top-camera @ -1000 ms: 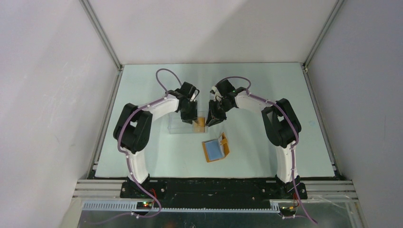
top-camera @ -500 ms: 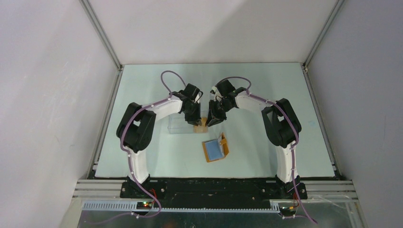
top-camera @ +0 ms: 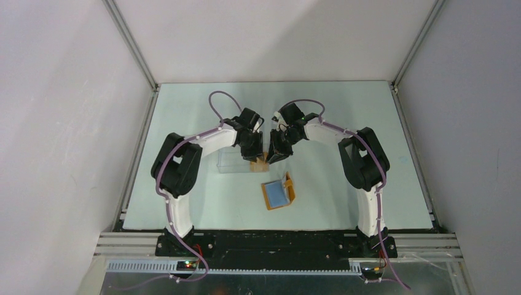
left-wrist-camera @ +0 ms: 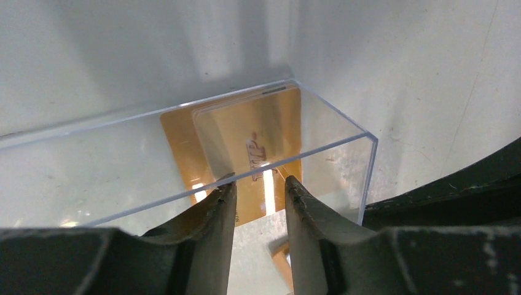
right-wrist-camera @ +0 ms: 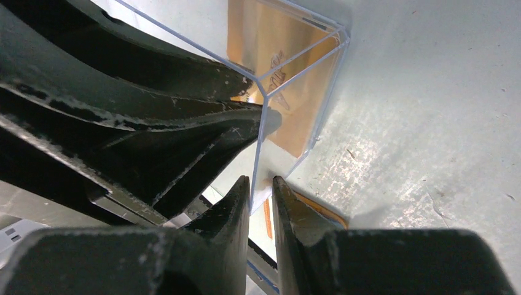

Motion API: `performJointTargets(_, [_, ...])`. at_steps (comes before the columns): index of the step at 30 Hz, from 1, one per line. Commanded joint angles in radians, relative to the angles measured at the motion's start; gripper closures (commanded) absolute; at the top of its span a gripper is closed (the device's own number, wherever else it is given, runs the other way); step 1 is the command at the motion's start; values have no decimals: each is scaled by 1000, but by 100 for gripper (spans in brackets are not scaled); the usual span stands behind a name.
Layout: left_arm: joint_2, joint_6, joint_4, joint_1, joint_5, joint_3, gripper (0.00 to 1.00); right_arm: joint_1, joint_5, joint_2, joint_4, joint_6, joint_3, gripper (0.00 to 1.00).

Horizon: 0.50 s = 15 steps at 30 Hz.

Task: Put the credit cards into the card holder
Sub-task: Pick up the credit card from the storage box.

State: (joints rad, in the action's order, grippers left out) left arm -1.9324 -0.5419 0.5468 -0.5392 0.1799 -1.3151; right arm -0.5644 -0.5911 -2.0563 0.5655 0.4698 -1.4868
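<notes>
The credit cards (left-wrist-camera: 246, 132) are tan-orange with a pale mark and stand at the right end of a clear plastic case (left-wrist-camera: 123, 160). In the top view they show as an orange patch (top-camera: 260, 163) in the case (top-camera: 235, 161). My left gripper (left-wrist-camera: 258, 183) is at the case's near wall, its jaws a little apart and framing the cards' lower edge without gripping them. My right gripper (right-wrist-camera: 261, 180) is shut on the case's end wall (right-wrist-camera: 263, 123), with the cards (right-wrist-camera: 270, 37) behind it. The card holder (top-camera: 279, 192) lies open, blue panel up, just in front of both grippers.
Both arms meet over the middle of the pale green table (top-camera: 344, 110), the left gripper (top-camera: 254, 155) and right gripper (top-camera: 274, 155) close together. Grey walls and metal frame rails (top-camera: 132, 49) enclose the table. The arm bases sit at the near edge.
The left wrist has shifted slightly to the right at the case's end, and the cards have tipped a little. The right arm and the card holder have stayed put.
</notes>
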Motion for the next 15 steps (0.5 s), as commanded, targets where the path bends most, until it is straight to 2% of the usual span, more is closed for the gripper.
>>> performJointTargets(1, [85,-9,-13,1,-77,16,59,-4,46,-37,48,-37,31,78])
performJointTargets(6, [100,-7,-16,12,-107,36,59,-5,44,-39,49,-37,31,78])
performJointTargets(15, [36,-7,-17,16,-72,35,63,-4,46,-39,51,-39,31,78])
